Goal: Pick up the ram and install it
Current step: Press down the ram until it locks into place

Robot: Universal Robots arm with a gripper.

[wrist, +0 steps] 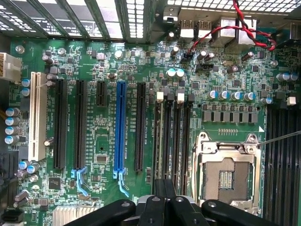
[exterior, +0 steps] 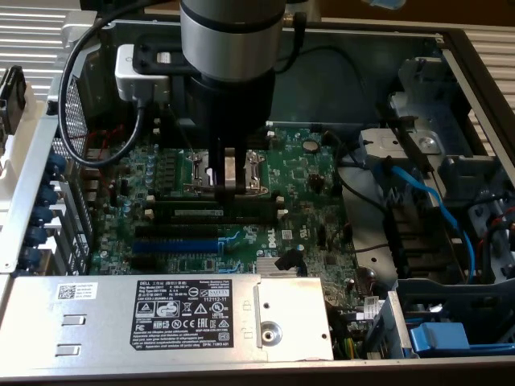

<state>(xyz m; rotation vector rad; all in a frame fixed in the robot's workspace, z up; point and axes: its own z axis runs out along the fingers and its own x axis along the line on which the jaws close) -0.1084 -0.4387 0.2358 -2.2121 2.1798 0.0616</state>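
RAM stick (exterior: pixel 211 211) sits seated lengthwise in a memory slot on the green motherboard (exterior: pixel 314 189), its white label facing sideways, just on the near side of the CPU socket (wrist: pixel 228 176) in the exterior view. Your end effector (exterior: pixel 232 185) hangs directly over it, fingers drawn narrow and apparently holding nothing. You look to be at the seating stage, pressing the stick home. Judging from here, any further push calls for even, straight-down pressure so that the slot's end clips (exterior: pixel 282 211) latch.
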